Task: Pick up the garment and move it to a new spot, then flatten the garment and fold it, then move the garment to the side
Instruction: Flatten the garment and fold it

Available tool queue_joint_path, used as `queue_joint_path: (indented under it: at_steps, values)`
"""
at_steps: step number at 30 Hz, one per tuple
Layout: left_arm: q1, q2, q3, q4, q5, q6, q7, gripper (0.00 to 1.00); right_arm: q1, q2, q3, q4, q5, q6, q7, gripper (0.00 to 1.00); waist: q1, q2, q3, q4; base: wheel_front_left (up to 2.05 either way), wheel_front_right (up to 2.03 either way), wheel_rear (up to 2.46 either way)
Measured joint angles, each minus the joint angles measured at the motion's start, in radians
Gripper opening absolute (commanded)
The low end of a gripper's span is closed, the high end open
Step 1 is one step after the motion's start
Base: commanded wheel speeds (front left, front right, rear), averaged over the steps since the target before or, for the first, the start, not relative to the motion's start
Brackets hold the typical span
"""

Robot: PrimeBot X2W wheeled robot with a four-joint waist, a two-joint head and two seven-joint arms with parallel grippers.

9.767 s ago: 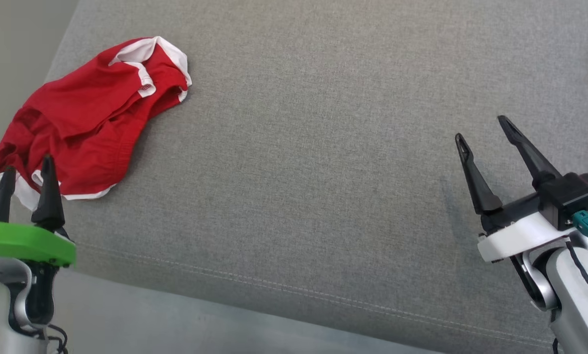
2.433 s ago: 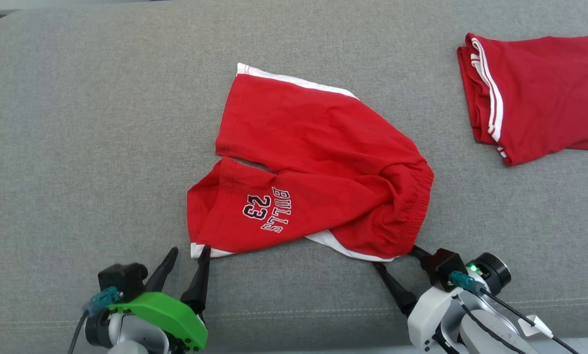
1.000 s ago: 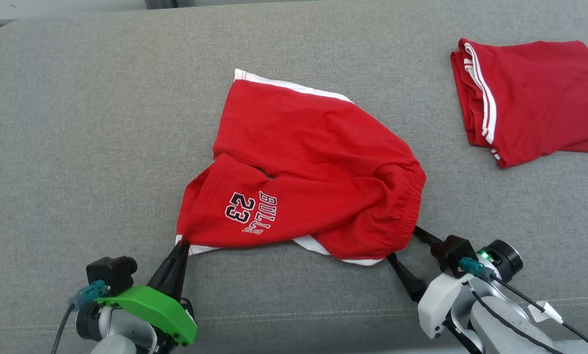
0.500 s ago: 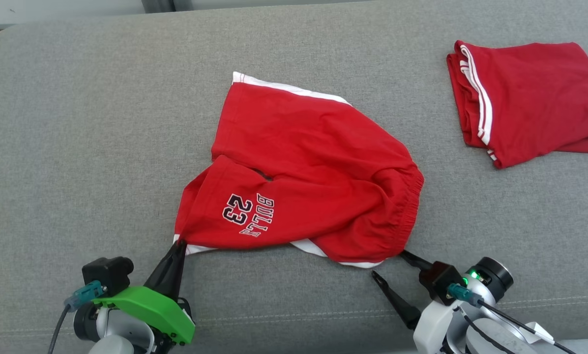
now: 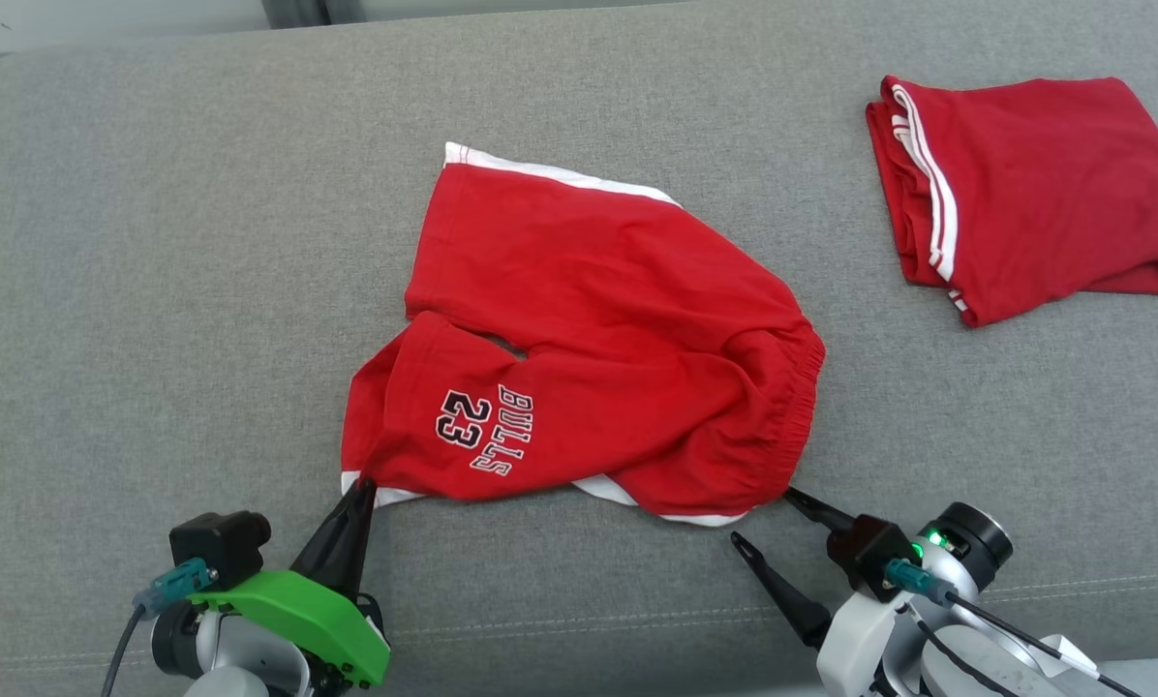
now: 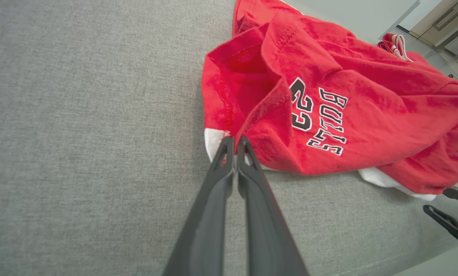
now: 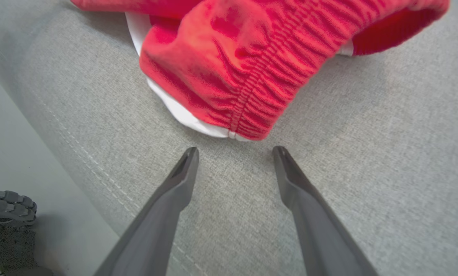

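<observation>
Red shorts (image 5: pixel 598 319) w/ "BULLS 23" print (image 5: pixel 482 431); white edge (image 5: pixel 627 492) maybe lining.

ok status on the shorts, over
Left pincer shut on the shorts at a hem corner. Right pincer open, just short of the waistband. Shorts rumpled, not yet flat. Second red garment folded off to the right, clear of them.

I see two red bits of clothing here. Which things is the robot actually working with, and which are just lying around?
In the job:
shorts, crumpled mid-cushion
left end effector, shut on their hem corner
right end effector, open, just short of the waistband

Lying about:
folded garment, far right, untouched
cushion, grey, under everything
</observation>
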Motion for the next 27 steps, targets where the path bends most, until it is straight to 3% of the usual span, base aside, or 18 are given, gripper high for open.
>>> queue_joint_path:
  at_steps: [15,20,22,27]
  values:
    - [0.0,-0.001,0.001,-0.006,0.0,0.001,0.001,0.02,-0.046,-0.004,0.014,-0.014,0.0,0.0,0.0,1.0,0.0,0.0,0.021,0.02,0.0,0.0,0.0]
    - [0.0,-0.001,0.002,-0.006,0.0,0.001,0.001,0.01,-0.046,-0.004,0.024,-0.014,0.001,0.0,0.0,0.91,0.0,0.0,0.023,0.021,0.0,0.0,0.0]
    - [0.0,-0.001,0.002,-0.006,-0.002,0.001,0.001,0.01,-0.046,-0.004,0.026,-0.014,0.001,0.0,0.0,0.84,0.0,0.0,0.023,0.021,0.0,0.0,0.0]
    - [0.0,-0.001,0.003,-0.006,-0.002,0.001,0.001,0.0,-0.046,-0.005,0.03,-0.014,0.003,0.0,0.0,0.48,0.0,0.0,0.024,0.018,0.0,0.0,0.0]
